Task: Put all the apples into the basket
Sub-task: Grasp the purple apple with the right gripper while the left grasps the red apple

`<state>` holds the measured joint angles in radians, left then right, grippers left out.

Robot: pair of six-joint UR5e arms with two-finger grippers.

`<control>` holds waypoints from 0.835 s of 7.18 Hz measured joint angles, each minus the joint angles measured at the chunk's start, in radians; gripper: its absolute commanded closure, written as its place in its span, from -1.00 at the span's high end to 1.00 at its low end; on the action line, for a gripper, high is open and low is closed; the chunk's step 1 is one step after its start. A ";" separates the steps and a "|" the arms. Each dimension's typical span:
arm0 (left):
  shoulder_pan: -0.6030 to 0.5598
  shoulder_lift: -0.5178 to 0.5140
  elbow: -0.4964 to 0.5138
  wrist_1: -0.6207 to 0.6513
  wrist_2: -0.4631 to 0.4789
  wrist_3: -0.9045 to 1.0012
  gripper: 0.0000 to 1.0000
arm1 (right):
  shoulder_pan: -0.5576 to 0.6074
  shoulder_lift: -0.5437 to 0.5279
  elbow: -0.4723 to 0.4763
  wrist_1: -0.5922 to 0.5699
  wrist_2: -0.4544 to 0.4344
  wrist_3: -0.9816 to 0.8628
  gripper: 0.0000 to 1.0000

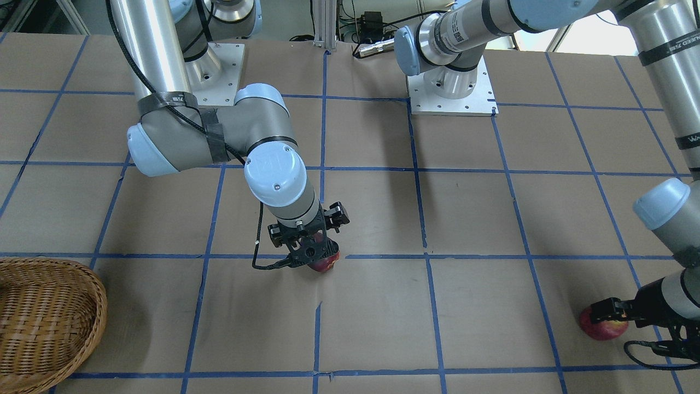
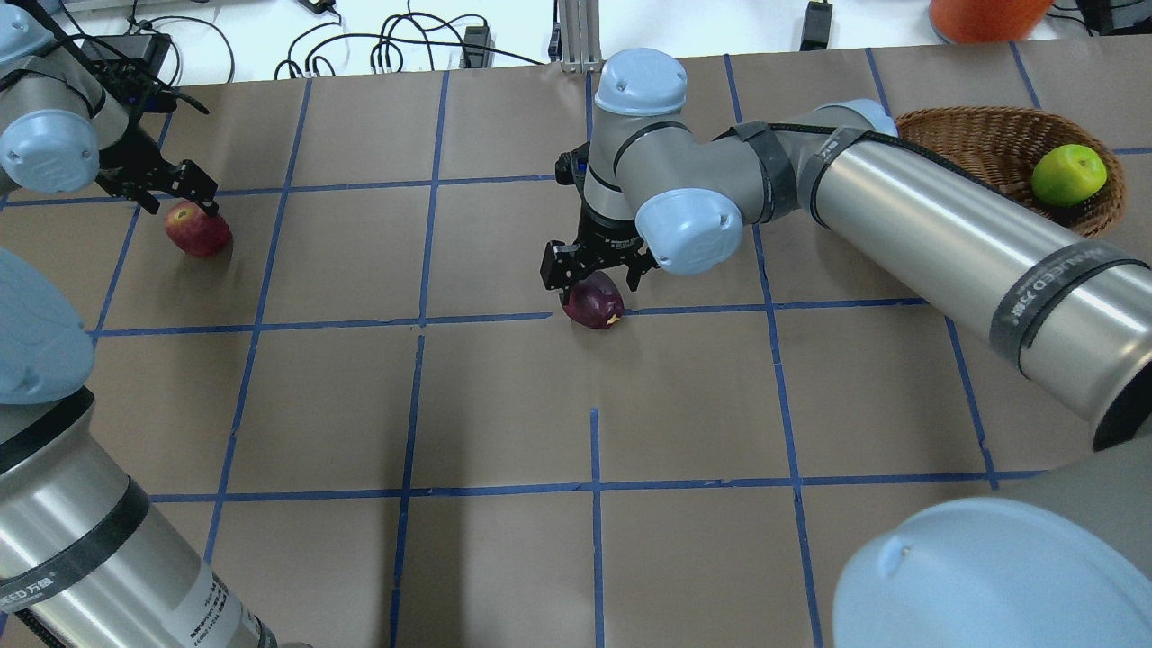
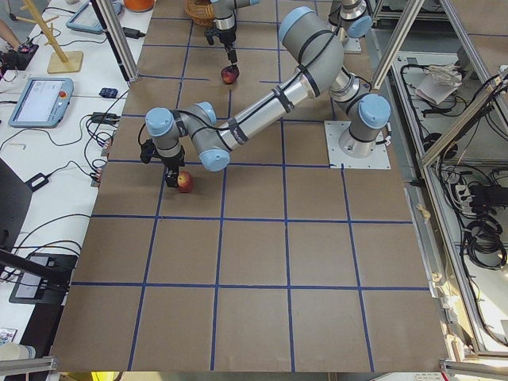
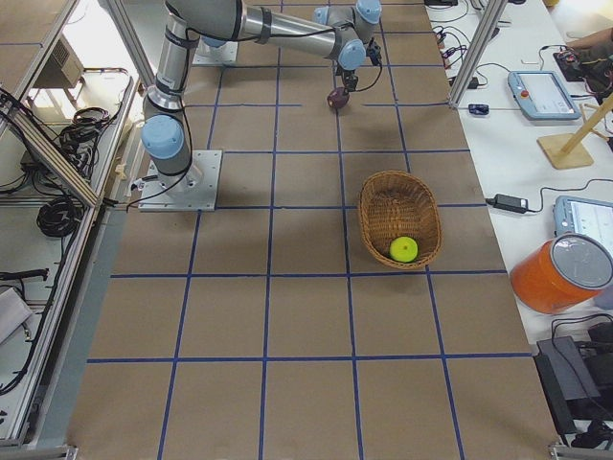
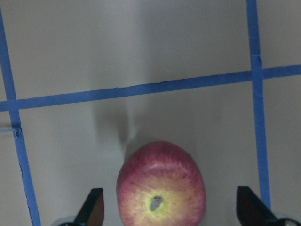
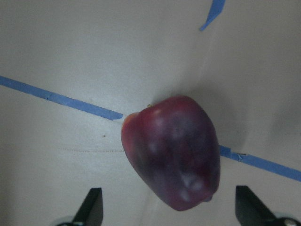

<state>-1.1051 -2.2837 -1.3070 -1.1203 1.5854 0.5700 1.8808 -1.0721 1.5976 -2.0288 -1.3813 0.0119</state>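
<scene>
Flat tabletop (image 2: 504, 405) spans between maroon apple (image 2: 594, 301) and basket (image 2: 981, 144) — green apple (image 2: 1068, 175) sits inside.

Right arm tube (image 2: 936, 225), overhead view: dark band (image 2: 1066, 288) with white lettering. It reads about "WANEED" plus two Chinese characters I cannot make out for sure.

Left arm tube (image 2: 81, 549), same view: second band (image 2: 54, 585), only "EED" and the characters in frame.

Front-facing view: upper band (image 1: 670, 48) on the left arm, same lettering inverted and cut off. Lower band (image 1: 690, 141) shows "WA". Small printed label (image 1: 456, 35) on the left forearm, unreadable.
</scene>
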 measured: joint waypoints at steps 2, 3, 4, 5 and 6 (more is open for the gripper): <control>0.000 -0.034 0.000 0.000 0.017 -0.003 -0.47 | 0.005 0.025 0.024 -0.074 0.000 0.000 1.00; -0.005 -0.035 0.002 -0.012 0.024 -0.007 -0.64 | 0.006 0.037 0.025 -0.090 -0.001 -0.001 1.00; -0.014 -0.023 -0.001 -0.040 0.030 -0.015 -0.64 | 0.006 0.046 0.026 -0.097 -0.001 -0.004 -0.18; -0.027 0.004 -0.003 -0.096 0.026 -0.035 -0.64 | 0.006 0.053 0.025 -0.102 -0.006 -0.008 -0.99; -0.057 0.047 -0.012 -0.163 0.018 -0.084 -0.64 | 0.003 0.053 0.021 -0.101 -0.016 -0.006 -1.00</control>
<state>-1.1626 -2.2364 -1.3191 -1.2832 1.6034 0.4861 1.8837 -1.0195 1.6189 -2.1296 -1.3969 0.0060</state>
